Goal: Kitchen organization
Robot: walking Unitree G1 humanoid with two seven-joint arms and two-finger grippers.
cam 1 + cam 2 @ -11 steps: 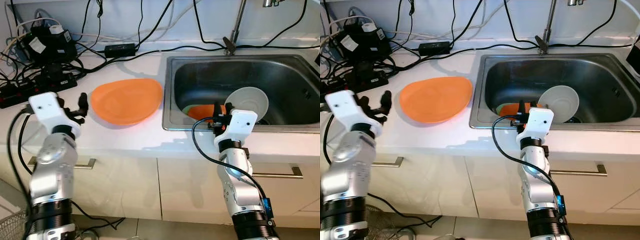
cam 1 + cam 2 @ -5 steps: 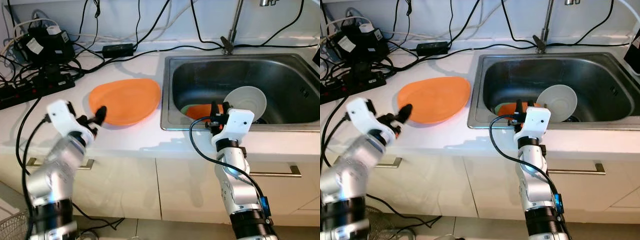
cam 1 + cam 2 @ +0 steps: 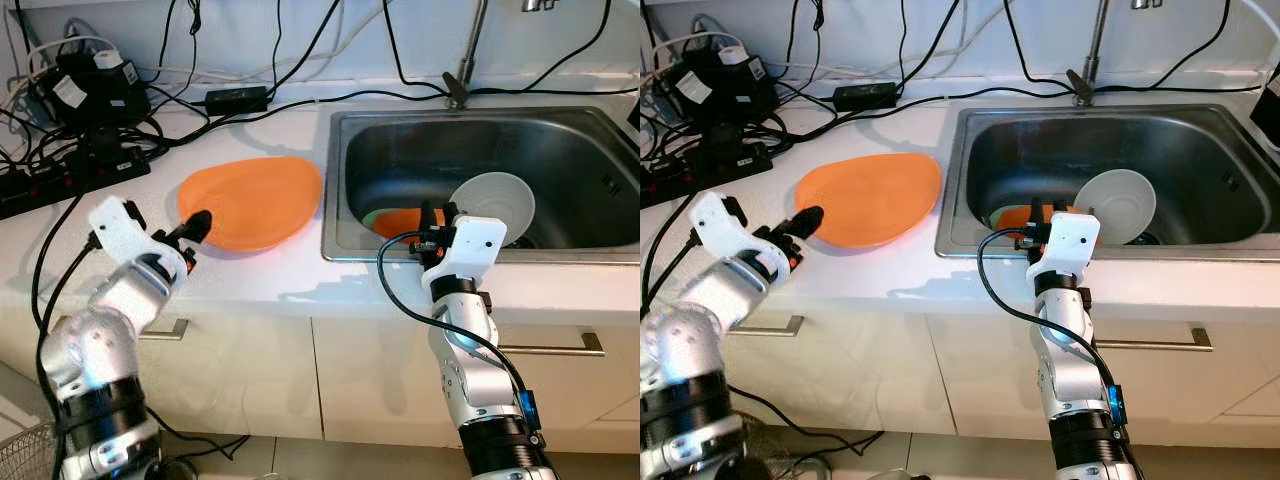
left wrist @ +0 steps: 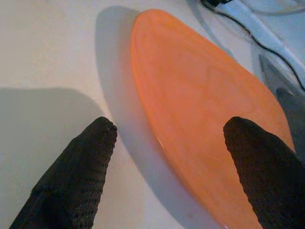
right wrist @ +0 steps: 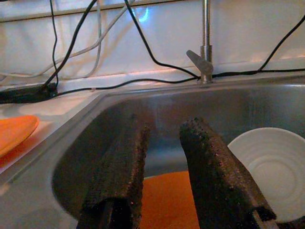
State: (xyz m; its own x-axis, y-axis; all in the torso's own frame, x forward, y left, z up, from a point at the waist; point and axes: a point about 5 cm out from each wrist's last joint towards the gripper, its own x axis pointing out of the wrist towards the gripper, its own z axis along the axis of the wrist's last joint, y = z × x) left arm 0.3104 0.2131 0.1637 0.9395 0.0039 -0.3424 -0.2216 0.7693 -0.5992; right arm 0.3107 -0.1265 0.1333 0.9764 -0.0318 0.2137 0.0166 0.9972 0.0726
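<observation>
White counter [image 3: 250,280] with steel sink [image 3: 600,250] set in on the right. Pale cabinet doors [image 3: 250,370] with metal handles [image 3: 560,347] below. White wall [image 3: 330,30] behind, crossed by black cables [image 3: 300,55].

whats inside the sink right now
In the sink, a white bowl leans on its side, with an orange item on the bottom beside it. A green edge peeks beside the orange; the right gripper covers part of it.

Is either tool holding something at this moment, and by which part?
Nothing is held. The left tool is open, its fingers astride the near rim of the orange plate. The right tool hangs open over the sink.
</observation>
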